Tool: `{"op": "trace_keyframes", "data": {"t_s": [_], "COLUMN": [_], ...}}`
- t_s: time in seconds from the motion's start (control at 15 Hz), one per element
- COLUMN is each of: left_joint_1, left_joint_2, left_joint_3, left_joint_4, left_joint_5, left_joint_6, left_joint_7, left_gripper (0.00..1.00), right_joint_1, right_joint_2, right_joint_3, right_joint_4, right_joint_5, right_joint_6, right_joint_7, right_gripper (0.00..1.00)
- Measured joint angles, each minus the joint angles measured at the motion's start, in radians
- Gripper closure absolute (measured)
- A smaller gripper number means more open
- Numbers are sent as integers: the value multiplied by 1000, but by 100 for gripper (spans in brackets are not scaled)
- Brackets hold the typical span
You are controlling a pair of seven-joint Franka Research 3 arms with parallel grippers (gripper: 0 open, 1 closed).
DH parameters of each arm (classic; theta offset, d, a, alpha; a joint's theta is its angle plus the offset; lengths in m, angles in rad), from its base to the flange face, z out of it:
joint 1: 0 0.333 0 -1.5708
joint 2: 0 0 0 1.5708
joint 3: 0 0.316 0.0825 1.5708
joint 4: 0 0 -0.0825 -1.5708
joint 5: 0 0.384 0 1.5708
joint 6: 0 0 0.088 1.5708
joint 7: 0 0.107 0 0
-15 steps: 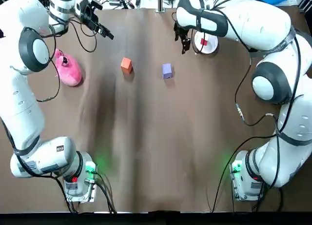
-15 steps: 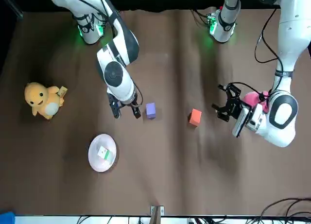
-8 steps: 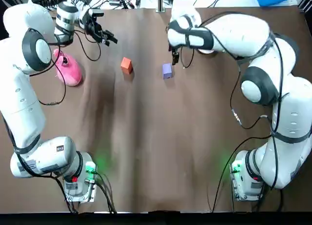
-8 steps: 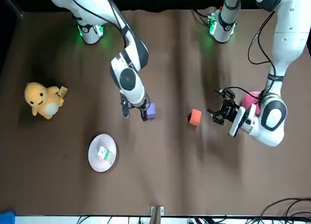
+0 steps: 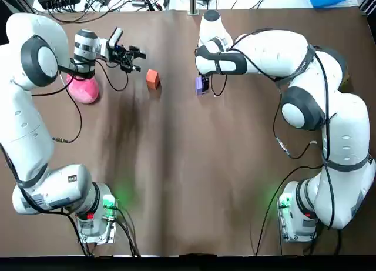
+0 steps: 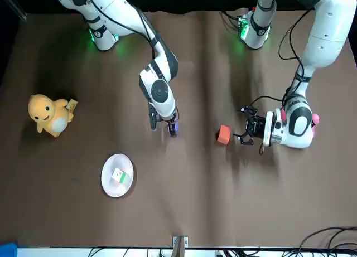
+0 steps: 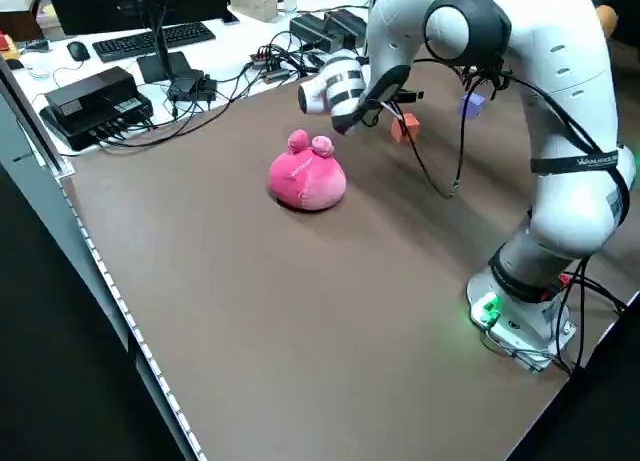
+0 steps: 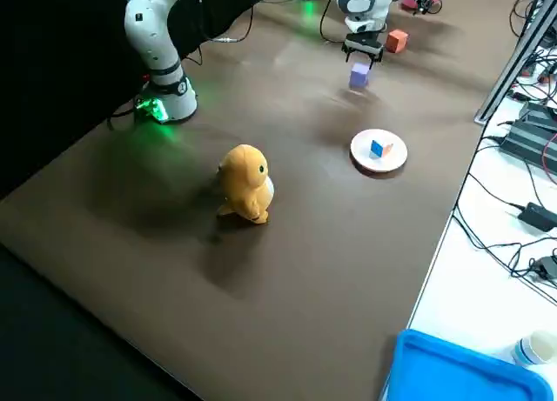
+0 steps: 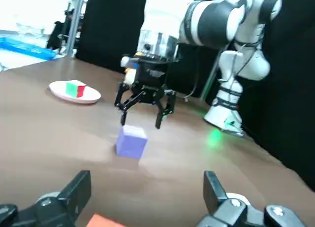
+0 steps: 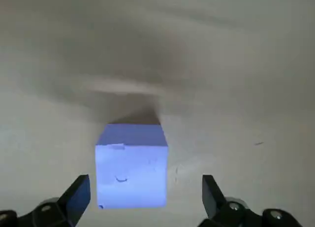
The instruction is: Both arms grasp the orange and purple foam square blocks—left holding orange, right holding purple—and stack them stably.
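The purple foam block, a cube with no long axis, sits flat and square-on between the wide-open, empty fingers of the right gripper, which has just swung over it. The orange foam block lies just ahead of the left gripper, open, empty and newly closer. Both grasps look imminent.

Light: bright, even, from overhead.
Table: soft dark shadow streaks beneath the arms.
Base lights: green glow spilling on the table.
Purple block: dim shadow beside it.
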Motion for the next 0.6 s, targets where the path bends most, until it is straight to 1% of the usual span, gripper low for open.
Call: {"op": "trace_keyframes", "data": {"t_s": [0.13,0.2,0.33,0.6], "left_joint_1": [0,1,3,12], "left_joint_2": [-16,-18,-16,0], "left_joint_3": [0,1,3,3], "left_joint_4": [-69,-118,-141,-146], "left_joint_5": [-38,-56,-64,-68], "left_joint_6": [51,71,76,78], "left_joint_7": [46,115,177,242], "left_gripper": [0,0,0,0], "right_joint_1": [0,3,6,10], "right_joint_2": [2,7,15,29], "right_joint_3": [0,0,0,-2], "right_joint_4": [-1,-3,-3,-3], "right_joint_5": [0,0,-1,-2], "right_joint_6": [6,17,32,42], "right_joint_7": [0,5,15,23], "right_gripper": [0,0,0,0]}}
